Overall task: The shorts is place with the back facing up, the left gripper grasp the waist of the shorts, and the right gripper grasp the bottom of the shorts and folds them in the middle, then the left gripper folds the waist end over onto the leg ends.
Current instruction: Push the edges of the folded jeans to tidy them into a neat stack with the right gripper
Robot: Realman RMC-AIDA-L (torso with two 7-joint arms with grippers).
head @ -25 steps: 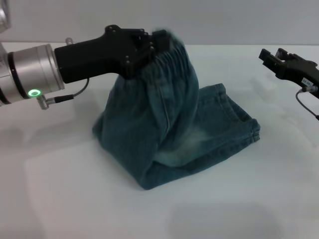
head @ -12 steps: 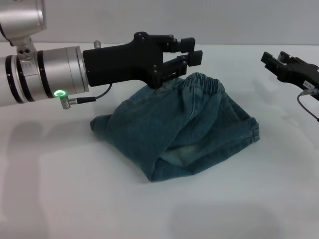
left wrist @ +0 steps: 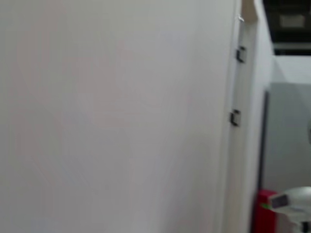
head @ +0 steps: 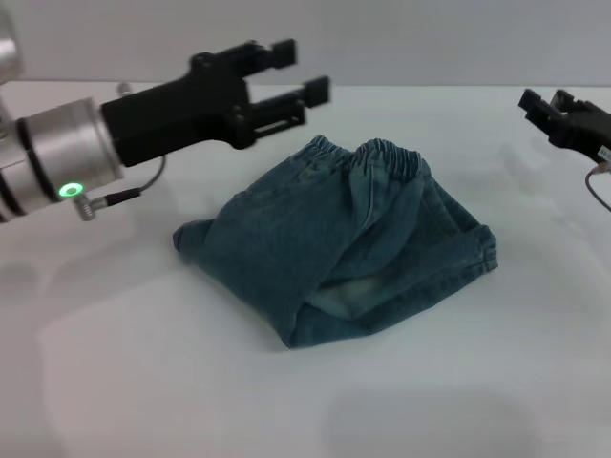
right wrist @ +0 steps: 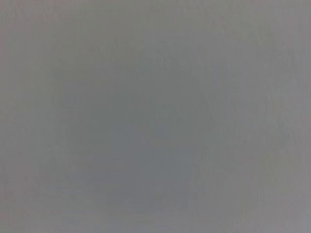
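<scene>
**Technician A:** Report the position of the shorts [head: 339, 243].

**Technician B:** The shorts lie folded in a heap at the centre of the white counter [head: 143, 382]. The waist [head: 372, 156] sits on top of the heap at the far side, its gathered elastic band facing up. The leg ends [head: 477, 250] lie beneath it, at the heap's right-hand edge. A pale faded patch shows at the near fold.

**Technician A:** Left gripper status?

**Technician B:** The left gripper [head: 307, 71] hangs above the counter, up and to the left of the waist, clear of the fabric. Its two black fingers stand apart with nothing between them. Behind them, the silver wrist carries a lit green light [head: 67, 190].

**Technician A:** Right gripper status?

**Technician B:** The right gripper [head: 542, 101] sits at the far right edge of the head view, well apart from the shorts. It holds nothing. Its fingers show a visible gap between them. A thin grey cable [head: 598, 183] hangs below it.

**Technician A:** Wrist cameras?

**Technician B:** The left wrist view shows a pale wall panel [left wrist: 121, 116] and a small red object [left wrist: 262, 213] low in one corner. The right wrist view shows only an even grey surface; no object can be identified there.
</scene>
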